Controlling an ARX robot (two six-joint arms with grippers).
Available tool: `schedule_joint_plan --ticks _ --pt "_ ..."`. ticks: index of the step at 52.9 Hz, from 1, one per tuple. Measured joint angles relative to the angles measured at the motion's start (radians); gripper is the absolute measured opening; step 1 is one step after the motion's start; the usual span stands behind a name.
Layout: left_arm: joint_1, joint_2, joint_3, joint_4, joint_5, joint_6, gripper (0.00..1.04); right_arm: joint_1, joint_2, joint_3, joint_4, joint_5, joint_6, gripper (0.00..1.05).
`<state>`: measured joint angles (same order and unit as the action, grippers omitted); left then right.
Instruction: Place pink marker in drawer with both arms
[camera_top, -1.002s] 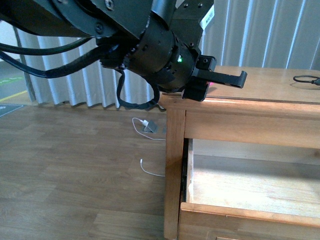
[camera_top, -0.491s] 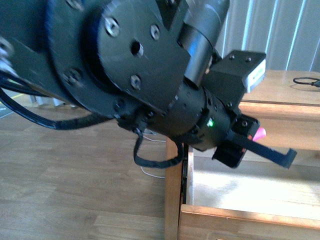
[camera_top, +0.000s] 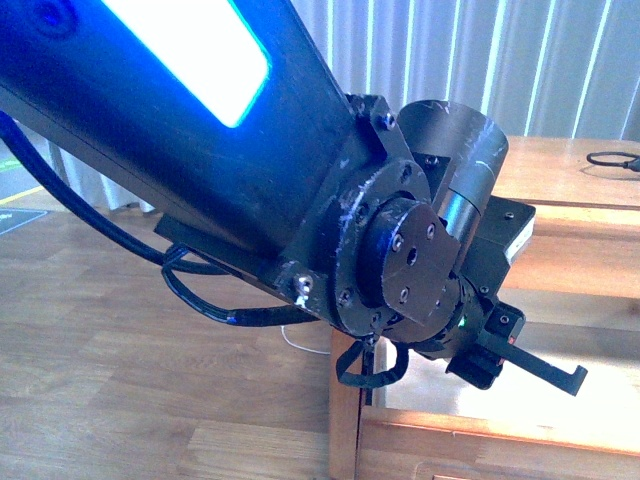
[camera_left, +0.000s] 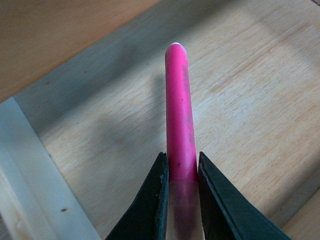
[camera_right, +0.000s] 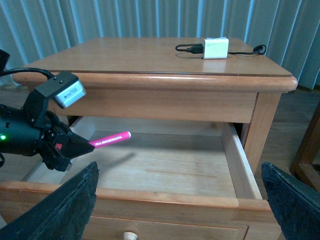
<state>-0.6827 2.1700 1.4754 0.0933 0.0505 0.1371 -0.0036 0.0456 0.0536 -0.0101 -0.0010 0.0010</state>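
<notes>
The pink marker (camera_left: 179, 110) is clamped by its pale cap end between my left gripper's (camera_left: 181, 172) black fingers (camera_left: 156, 202). It points out over the pale floor of the open drawer (camera_left: 250, 95) and hangs above it without touching. In the right wrist view the marker (camera_right: 110, 140) sticks out of the left gripper (camera_right: 75, 147) at the drawer's left side, above the drawer floor (camera_right: 175, 165). My right gripper (camera_right: 179, 167) is open and empty, out in front of the drawer front (camera_right: 150, 197). In the front view the left arm (camera_top: 300, 200) fills the frame and hides the marker.
A white charger (camera_right: 215, 47) with a black cable lies on the dresser top (camera_right: 140, 55). The drawer's pale knob (camera_right: 130, 235) shows low on its front. The cable also shows in the front view (camera_top: 615, 158). Curtains hang behind, and the floor is wood.
My left arm has come down from the level of the dresser top into the open drawer with the marker in its grip. The arm now fills far more of the front view.
</notes>
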Motion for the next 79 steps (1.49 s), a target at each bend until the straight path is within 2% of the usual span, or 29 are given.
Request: schedule_joint_plan --ticks 13,21,25,30,41,59,65,79 --pt "-0.021 0.033 0.029 -0.021 -0.002 -0.013 0.15 0.000 0.000 0.000 0.000 0.000 0.000 0.96" --pt "-0.023 0.033 0.031 -0.021 -0.006 -0.014 0.42 0.000 0.000 0.000 0.000 0.000 0.000 0.96" --pt "-0.021 0.031 0.022 -0.011 -0.006 -0.014 0.51 0.000 0.000 0.000 0.000 0.000 0.000 0.96" --pt "-0.010 -0.003 -0.026 0.020 -0.015 -0.014 0.70 0.000 0.000 0.000 0.000 0.000 0.000 0.96" --pt "0.017 -0.128 -0.134 0.083 -0.030 -0.014 1.00 0.000 0.000 0.000 0.000 0.000 0.000 0.96" --pt "0.102 -0.449 -0.399 0.201 -0.150 -0.043 0.99 0.000 0.000 0.000 0.000 0.000 0.000 0.96" --pt "0.147 -0.644 -0.533 0.238 -0.183 -0.099 0.99 0.000 0.000 0.000 0.000 0.000 0.000 0.96" --pt "0.208 -0.989 -0.769 0.249 -0.290 -0.135 0.99 0.000 0.000 0.000 0.000 0.000 0.000 0.96"
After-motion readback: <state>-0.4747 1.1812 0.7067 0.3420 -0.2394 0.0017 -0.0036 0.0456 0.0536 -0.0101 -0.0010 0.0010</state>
